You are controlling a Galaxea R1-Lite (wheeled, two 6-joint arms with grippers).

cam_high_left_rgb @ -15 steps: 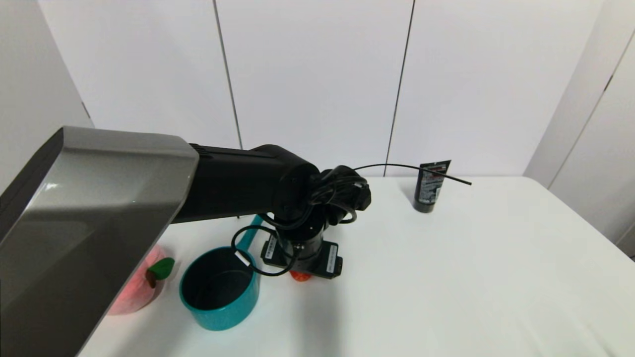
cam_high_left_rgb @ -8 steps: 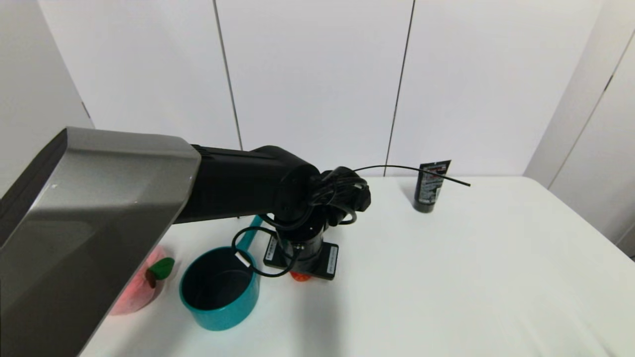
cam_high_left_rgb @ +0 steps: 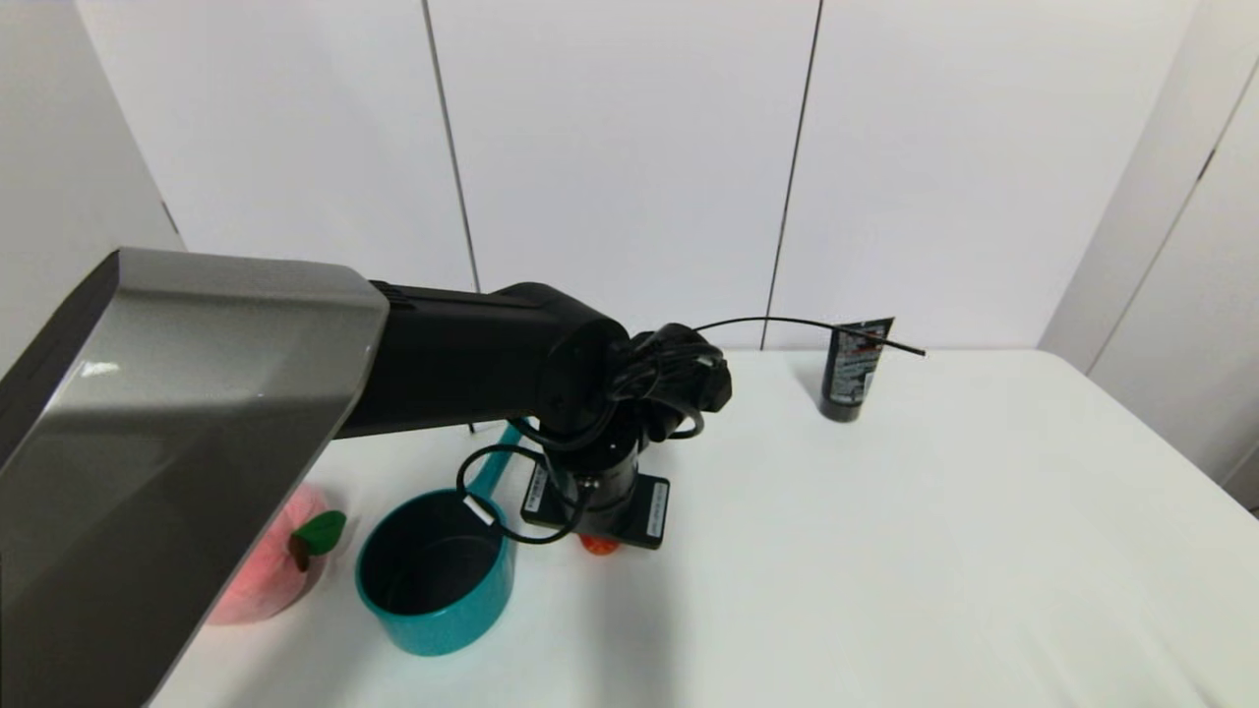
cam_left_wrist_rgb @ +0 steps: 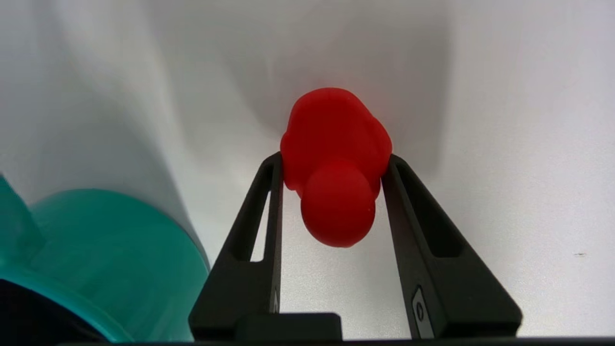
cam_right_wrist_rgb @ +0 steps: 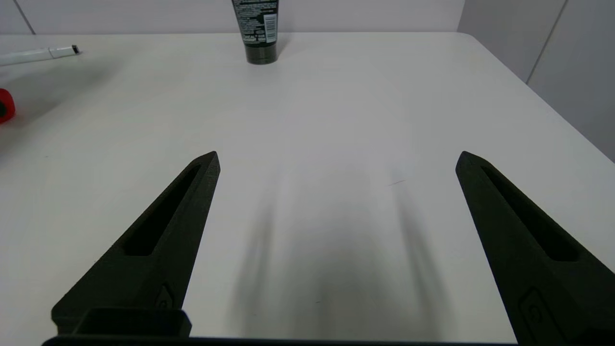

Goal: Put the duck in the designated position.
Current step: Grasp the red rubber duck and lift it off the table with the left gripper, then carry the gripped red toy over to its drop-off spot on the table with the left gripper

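The duck (cam_left_wrist_rgb: 336, 154) is gripped between the fingertips of the left gripper (cam_left_wrist_rgb: 335, 163), just right of the teal pot (cam_high_left_rgb: 436, 580), low over the white table (cam_high_left_rgb: 885, 551). The right gripper (cam_right_wrist_rgb: 336, 161) is held wide apart, holding nothing, over bare tabletop. A black tube (cam_high_left_rgb: 854, 372) is seen standing at the far side, a pink plush peach (cam_high_left_rgb: 270, 575) at the near left.
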